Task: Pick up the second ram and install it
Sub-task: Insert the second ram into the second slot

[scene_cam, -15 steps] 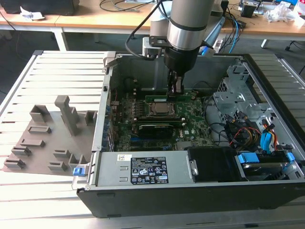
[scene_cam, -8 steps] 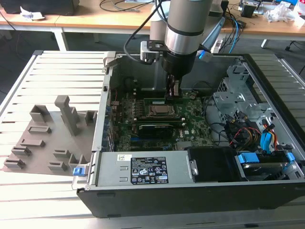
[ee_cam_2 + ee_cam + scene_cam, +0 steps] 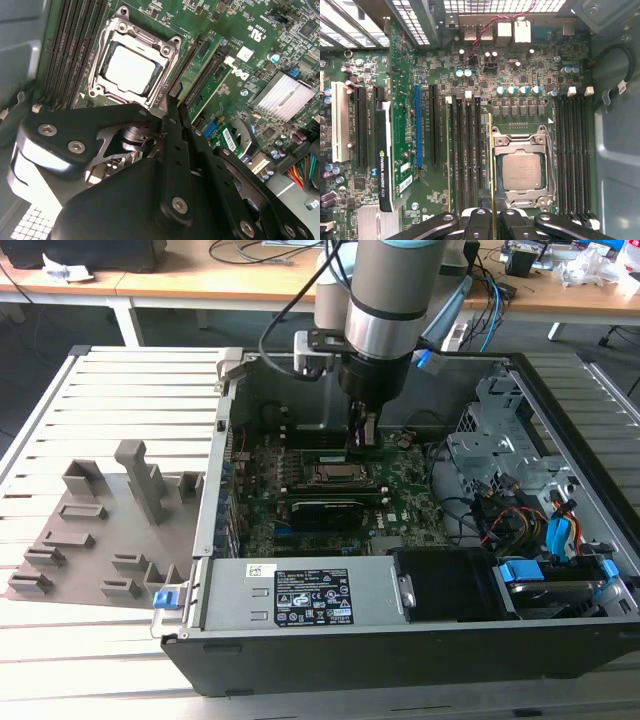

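The gripper [image 3: 492, 220] is lowered inside an open black computer case [image 3: 400, 640], its jaws closed on the second ram [image 3: 491, 160], a thin green circuit-board stick seen edge-on in the first wrist view. The stick runs straight out from between the jaws, its long axis parallel to the black memory slots [image 3: 465, 160] just beside the processor socket [image 3: 522, 170], a square metal frame around a dull silver chip. It hangs right over that row of slots; whether it is seated cannot be told. A grey plastic fixture tray [image 3: 100, 540] lies well apart on the slatted counter [image 3: 130, 390].
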